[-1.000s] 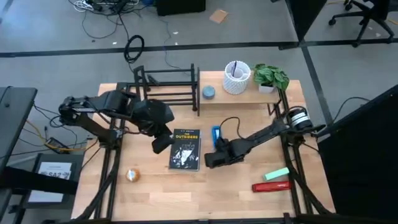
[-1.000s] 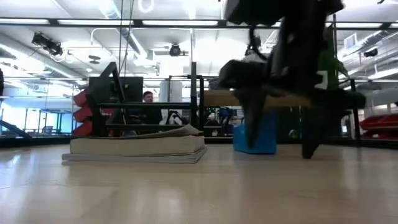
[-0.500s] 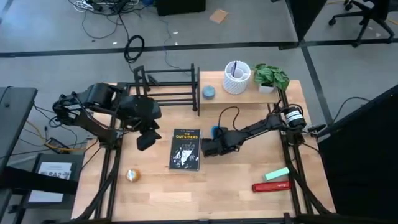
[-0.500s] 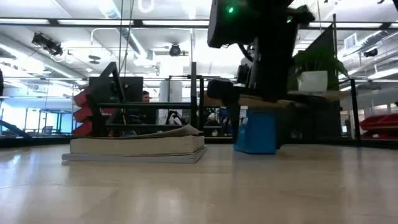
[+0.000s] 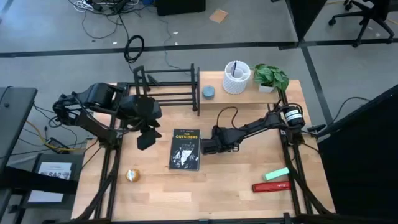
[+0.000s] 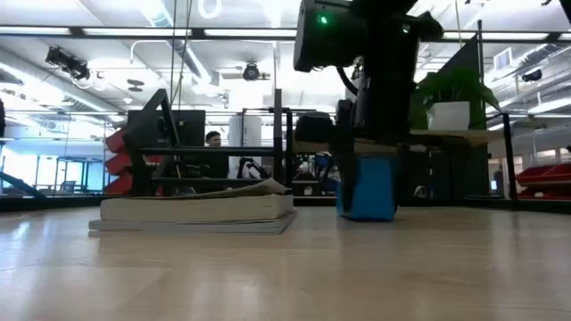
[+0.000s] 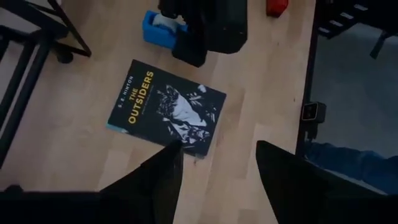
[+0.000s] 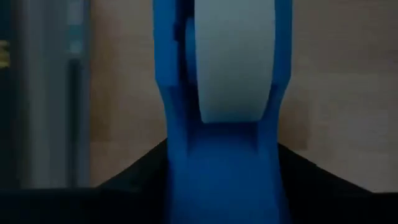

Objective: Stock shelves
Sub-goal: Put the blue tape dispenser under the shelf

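Observation:
A blue tape dispenser [image 5: 215,130] stands on the table just right of a black paperback book [image 5: 185,150] that lies flat. My right gripper [image 5: 210,146] is down over the dispenser [image 8: 217,124], open, with one finger on each side of its body. My left gripper [image 5: 146,139] hovers open left of the book [image 7: 166,106], holding nothing. The black bar rack [image 5: 165,87] stands at the far left. The wooden board shelf [image 5: 249,96] stands at the far right. My right gripper straddles the dispenser's base [image 8: 217,186] from above, the fingers [image 8: 134,183] lying close along its two long sides. I cannot tell whether they touch it. The dispenser [image 6: 368,189] stands upright on the table.
On the wooden shelf stand a white cup [image 5: 237,78], a potted plant [image 5: 270,78] and a small grey-blue round thing [image 5: 209,92]. An orange ball [image 5: 132,175] lies near left; a green block [image 5: 277,174] and a red tool [image 5: 270,186] lie near right.
My right gripper has gone toward the table's far side, up to the dispenser, and has come down around it. My left gripper has drawn back from the book toward the table's left edge, then kept still. The book and the dispenser have stayed put.

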`<state>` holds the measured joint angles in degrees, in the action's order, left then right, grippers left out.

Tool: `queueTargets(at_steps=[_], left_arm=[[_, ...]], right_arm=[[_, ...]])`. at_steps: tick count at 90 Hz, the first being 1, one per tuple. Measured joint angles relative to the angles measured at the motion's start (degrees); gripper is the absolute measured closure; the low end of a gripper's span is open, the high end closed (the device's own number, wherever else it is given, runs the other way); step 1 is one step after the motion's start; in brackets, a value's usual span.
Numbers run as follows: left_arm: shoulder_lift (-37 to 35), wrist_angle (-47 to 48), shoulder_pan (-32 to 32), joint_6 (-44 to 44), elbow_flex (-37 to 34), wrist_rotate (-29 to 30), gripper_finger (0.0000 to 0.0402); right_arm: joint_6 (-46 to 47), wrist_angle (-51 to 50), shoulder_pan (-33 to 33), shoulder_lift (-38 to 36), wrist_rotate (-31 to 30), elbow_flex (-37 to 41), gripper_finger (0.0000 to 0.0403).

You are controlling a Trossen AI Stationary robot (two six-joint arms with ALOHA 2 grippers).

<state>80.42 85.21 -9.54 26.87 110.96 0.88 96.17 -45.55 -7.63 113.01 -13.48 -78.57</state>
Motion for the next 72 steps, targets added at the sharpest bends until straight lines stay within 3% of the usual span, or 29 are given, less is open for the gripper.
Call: queueTargets(at_steps=[43,63,72], left_arm=[[0.0,-0.2,0.0,0.3,-0.1,1.6,0.0218],[0.0,-1.2,0.0,0.6,-0.1,2.1,0.0218],[0.0,-1.5,0.0,0.8,-0.1,2.1,0.0218]], right_arm=[[-12.7,6.5,16.4,0.3,-2.2,-1.4,0.023],[-15.2,6.7,17.7,0.3,-2.5,-1.4,0.0229],[-14.9,6.3,17.2,0.3,-3.3,-1.4,0.0205]])
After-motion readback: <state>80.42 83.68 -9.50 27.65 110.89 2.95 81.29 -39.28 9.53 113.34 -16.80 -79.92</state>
